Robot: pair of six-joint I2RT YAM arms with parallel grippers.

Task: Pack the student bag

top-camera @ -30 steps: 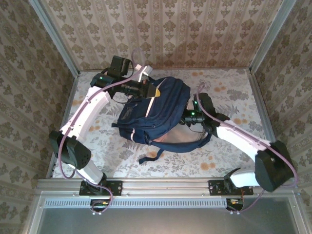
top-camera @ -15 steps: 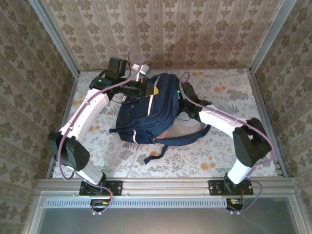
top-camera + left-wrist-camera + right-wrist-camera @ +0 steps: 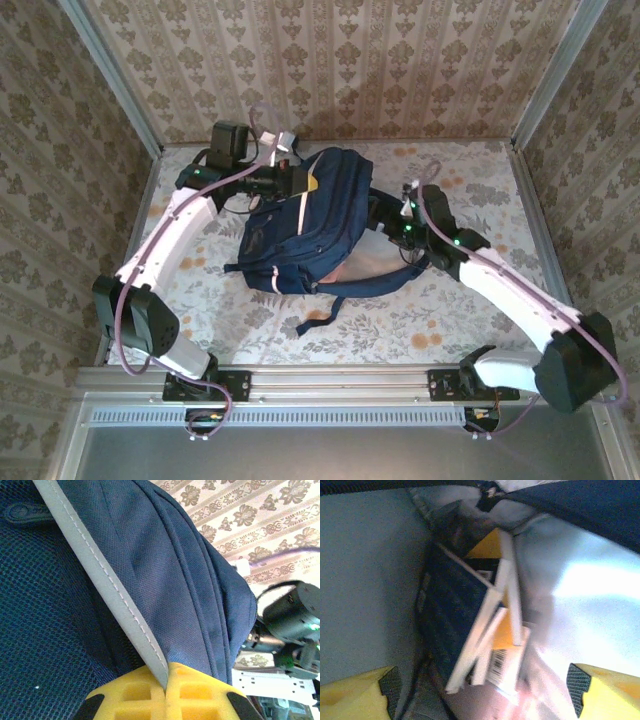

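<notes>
The student bag (image 3: pixel 312 225) lies mid-table (image 3: pixel 480 300) with books (image 3: pixel 465 625) inside, the left gripper (image 3: pixel 165 687) pinching its pale trim stripe (image 3: pixel 100 580) and the right gripper (image 3: pixel 484 685) spread wide at the mouth, so probably only closing remains.

I see walls (image 3: pixel 350 60) on three sides of the table. They all have the same tan wallpaper (image 3: pixel 250 510), with stripes and rows of little flowers. Shiny metal posts (image 3: pixel 112 75) stand in the two far corners. The table top (image 3: pixel 490 170) has a pale cover with grey leaves and orange flowers on it. A metal rail (image 3: pixel 340 383) runs along the near edge. A flat grey panel (image 3: pixel 340 447) lies just below the rail. The light is soft and even.
</notes>
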